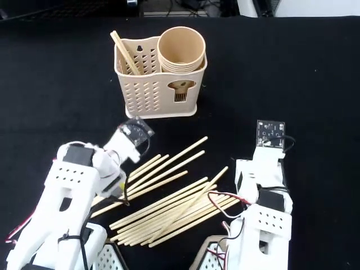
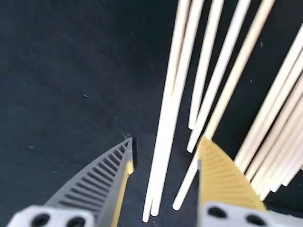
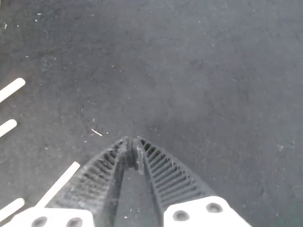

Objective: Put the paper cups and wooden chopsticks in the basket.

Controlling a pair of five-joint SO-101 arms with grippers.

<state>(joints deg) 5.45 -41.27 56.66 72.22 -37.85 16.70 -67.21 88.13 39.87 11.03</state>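
Left wrist view: left tool (image 2: pixel 166 140) spread astride loose chopsticks (image 2: pixel 168 104).

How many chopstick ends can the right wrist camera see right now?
4 chopstick ends, all on the black cloth off one side of the shut right gripper: two farther ahead, one alongside its finger, one closest to the wrist. Others may lie outside the frame.

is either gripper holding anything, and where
Nothing is held. The left gripper is open astride the ends of some chopsticks; the right gripper is shut, empty.
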